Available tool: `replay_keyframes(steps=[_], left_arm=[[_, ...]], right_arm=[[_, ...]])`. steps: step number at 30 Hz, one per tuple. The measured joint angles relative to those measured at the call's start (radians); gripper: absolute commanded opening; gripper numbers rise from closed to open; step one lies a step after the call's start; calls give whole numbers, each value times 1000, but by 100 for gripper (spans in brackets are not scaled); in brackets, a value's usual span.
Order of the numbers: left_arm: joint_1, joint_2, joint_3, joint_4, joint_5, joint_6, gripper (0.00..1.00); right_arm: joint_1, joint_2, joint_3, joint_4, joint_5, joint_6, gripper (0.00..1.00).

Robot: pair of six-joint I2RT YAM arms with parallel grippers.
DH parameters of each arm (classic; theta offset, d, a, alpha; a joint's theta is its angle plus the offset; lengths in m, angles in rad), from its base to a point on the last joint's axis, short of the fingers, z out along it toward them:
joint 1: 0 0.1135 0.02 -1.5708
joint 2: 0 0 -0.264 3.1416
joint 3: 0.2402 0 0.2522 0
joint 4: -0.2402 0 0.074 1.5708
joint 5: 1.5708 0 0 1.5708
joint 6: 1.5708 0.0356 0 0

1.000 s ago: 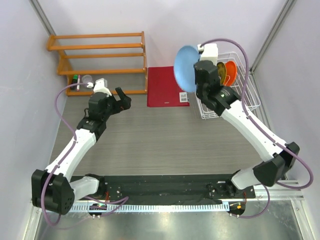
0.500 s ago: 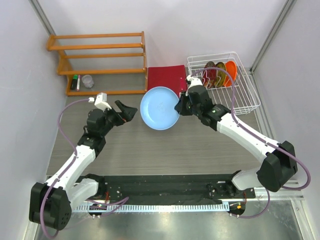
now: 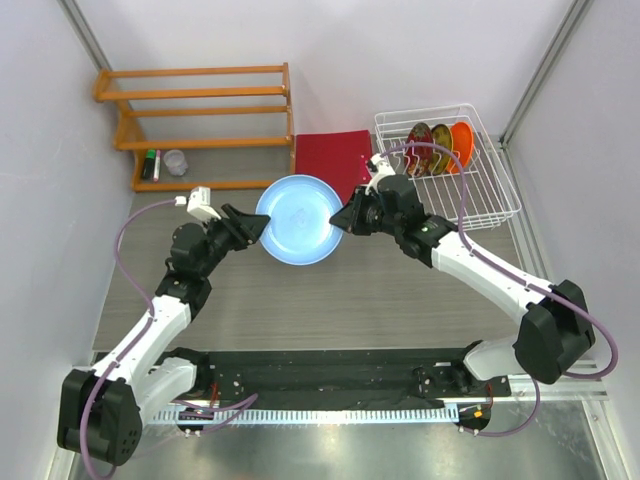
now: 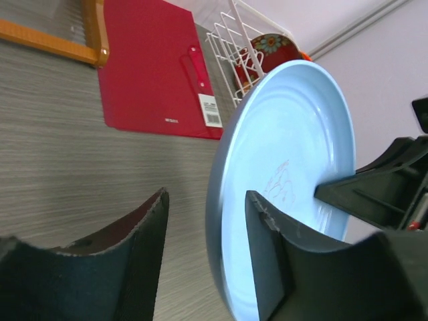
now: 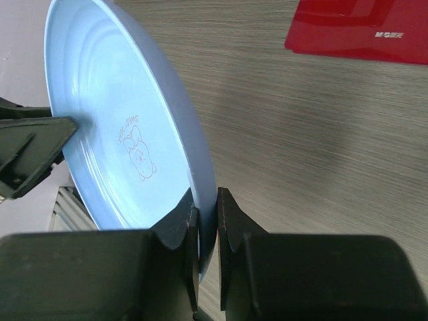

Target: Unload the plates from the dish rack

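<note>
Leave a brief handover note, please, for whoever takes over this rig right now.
Right gripper: shut on the rim of the large plain light blue round plate, held tilted in mid-air.
Left gripper: open, fingers straddling the plate's opposite rim, not clamped.
White wire dish rack: holds the red floral plate, yellow patterned plate and plain orange plate, upright.
Done: blue plate out of the rack.
Left: probably hand it over, set it down, then unload the other three.
</note>
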Motion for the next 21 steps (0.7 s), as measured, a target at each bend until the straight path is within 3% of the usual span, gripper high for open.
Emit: replay_keyframes(steps=[4, 7, 8, 11, 13, 18, 21], left_arm=[[0, 0, -1, 0, 0, 4, 24], [-1, 3, -1, 1, 3, 2, 3], [-3, 5, -1, 3, 6, 8, 0], [-5, 20, -1, -13, -8, 15, 0], [-5, 34, -1, -30, -16, 22, 0], [-9, 20, -1, -114, -84, 63, 0], [-9, -12, -1, -196, -166, 93, 0]], right_arm=[[0, 2, -7, 21, -19, 16, 8], [0, 3, -8, 24, -32, 19, 10], [0, 5, -8, 24, -36, 18, 16], [0, 16, -8, 34, -49, 19, 28], [1, 18, -8, 40, -64, 23, 49], [1, 19, -8, 46, -54, 19, 65], [1, 17, -8, 20, 12, -2, 66]])
